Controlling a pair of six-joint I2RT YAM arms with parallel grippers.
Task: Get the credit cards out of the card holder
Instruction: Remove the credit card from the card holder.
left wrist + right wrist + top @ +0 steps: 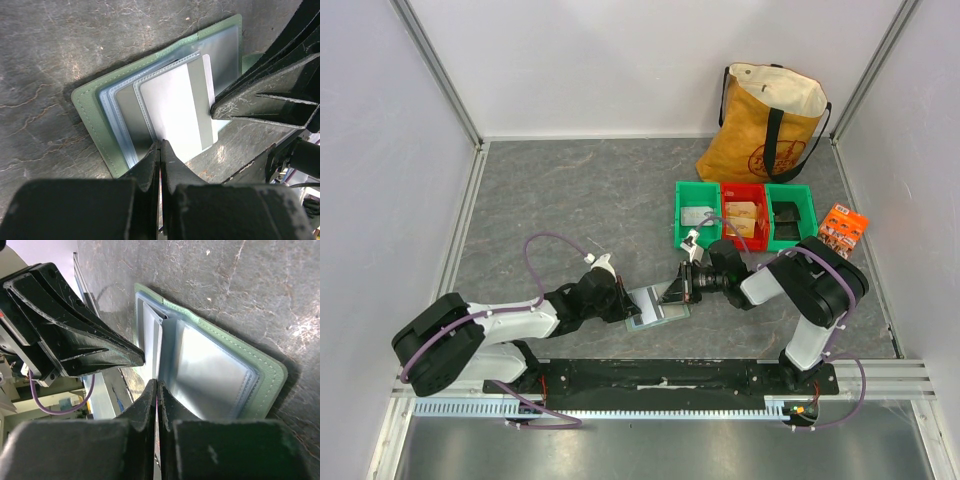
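Observation:
The pale-green card holder point(650, 306) point(90, 112) point(262, 371) lies open on the grey table between my two grippers, its blue-grey pocket panels facing up. A white credit card point(172, 107) with a grey stripe sticks partway out of a pocket, over the holder's middle. My right gripper point(673, 291) point(157, 383) is shut on that card's edge, and in the left wrist view its tip point(214, 109) meets the card's side. My left gripper point(626, 301) point(160, 145) is shut, with its tips at the holder's near edge beside a pocket seam. Whether it pinches the panel I cannot tell.
Behind the holder stand a green bin point(698, 212), a red bin point(744, 215) and a second green bin point(788, 212), each with items inside. A tan tote bag point(770, 120) leans in the back right corner. An orange packet point(843, 230) lies at the right.

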